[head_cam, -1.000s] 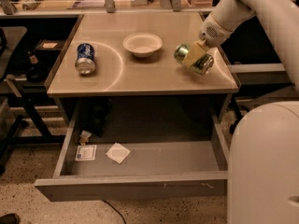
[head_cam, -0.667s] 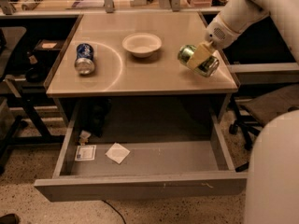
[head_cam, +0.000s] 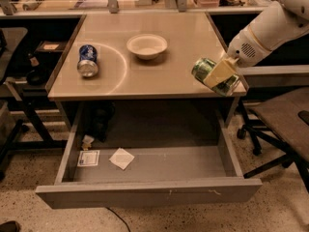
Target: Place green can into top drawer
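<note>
At the right of the frame, over the front right corner of the desk (head_cam: pixel 159 79), the gripper (head_cam: pixel 216 76) pinches the green can (head_cam: pixel 203 68). One tan finger (head_cam: pixel 220 71) lies across the can's side, and the opposite finger is hidden behind the can. The can sits crosswise in the grip and tilted, with its silver end turned toward the lower right and its green body poking out below and right of the finger. It overlaps the desk's front edge, and I cannot tell whether it touches the desktop. The white arm (head_cam: pixel 270 28) comes down to it from the upper right corner of the frame.

Below, filling the lower middle of the frame, the top drawer (head_cam: pixel 145 196) stands pulled out, its flat front panel nearest the bottom edge. The can is above and to the right of the drawer's open well, near its right wall, and not inside it. On the drawer floor at the left lie a folded white paper (head_cam: pixel 121 158) and, just beside it, a small printed card (head_cam: pixel 88 158).

On the desktop, well apart from the gripper, a white bowl (head_cam: pixel 147 46) sits upper centre. A blue-and-white can (head_cam: pixel 88 61) lies on its side to the left. A chair (head_cam: pixel 285 124) stands at the right edge.
</note>
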Robot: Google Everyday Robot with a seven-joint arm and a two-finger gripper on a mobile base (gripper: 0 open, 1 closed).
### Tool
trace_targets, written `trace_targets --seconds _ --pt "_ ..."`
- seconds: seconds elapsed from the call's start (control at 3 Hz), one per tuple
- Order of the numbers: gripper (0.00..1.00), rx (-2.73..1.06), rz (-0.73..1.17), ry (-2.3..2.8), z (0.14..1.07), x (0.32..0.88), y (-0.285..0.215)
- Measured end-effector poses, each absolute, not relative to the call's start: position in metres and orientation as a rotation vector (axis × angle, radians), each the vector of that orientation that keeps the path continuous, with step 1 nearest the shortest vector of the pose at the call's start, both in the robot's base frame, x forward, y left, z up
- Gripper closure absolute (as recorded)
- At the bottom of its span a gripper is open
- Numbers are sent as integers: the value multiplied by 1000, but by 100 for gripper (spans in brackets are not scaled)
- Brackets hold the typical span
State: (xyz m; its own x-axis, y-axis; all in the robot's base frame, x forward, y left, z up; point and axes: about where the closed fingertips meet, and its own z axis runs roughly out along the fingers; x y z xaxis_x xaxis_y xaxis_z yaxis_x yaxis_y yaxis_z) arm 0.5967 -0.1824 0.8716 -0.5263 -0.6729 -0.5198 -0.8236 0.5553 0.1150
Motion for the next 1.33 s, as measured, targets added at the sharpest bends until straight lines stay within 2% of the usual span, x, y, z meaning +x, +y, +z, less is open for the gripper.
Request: trace_targets --seconds 0.67,1.33 --pt "100 -1214 496 2389 866 585 -181" --pt "100 -1215 600 2419 839 531 -163"
